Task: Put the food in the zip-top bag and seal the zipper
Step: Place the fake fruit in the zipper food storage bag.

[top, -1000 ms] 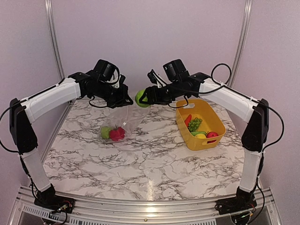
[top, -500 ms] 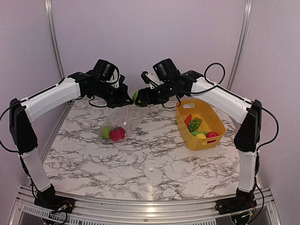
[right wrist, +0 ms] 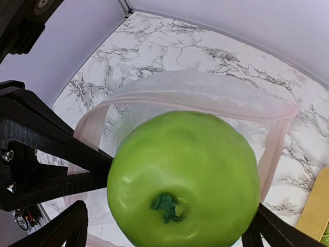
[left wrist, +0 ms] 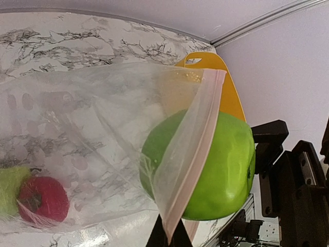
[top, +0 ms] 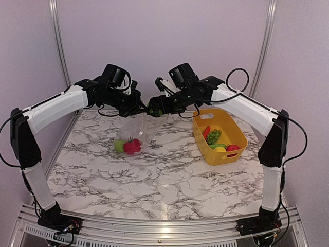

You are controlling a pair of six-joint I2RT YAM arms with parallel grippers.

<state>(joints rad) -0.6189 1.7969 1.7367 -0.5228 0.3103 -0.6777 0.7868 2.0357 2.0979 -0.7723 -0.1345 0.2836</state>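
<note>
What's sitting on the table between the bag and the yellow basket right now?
Nothing: in the top view, only bare marble table separates the zip-top bag from the yellow basket.

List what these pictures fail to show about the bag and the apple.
- Left wrist: left gripper cut off by bottom edge; its hold on the zipper unseen.
- Right wrist: right gripper mostly behind the green apple.
- Top: zip-top bag mouth behind both grippers.

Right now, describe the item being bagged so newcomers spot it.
Over the far middle of the marble table, left of the yellow basket, the right end effector releases a green apple at the mouth of the zip-top bag. It's the only food piece being released.
</note>
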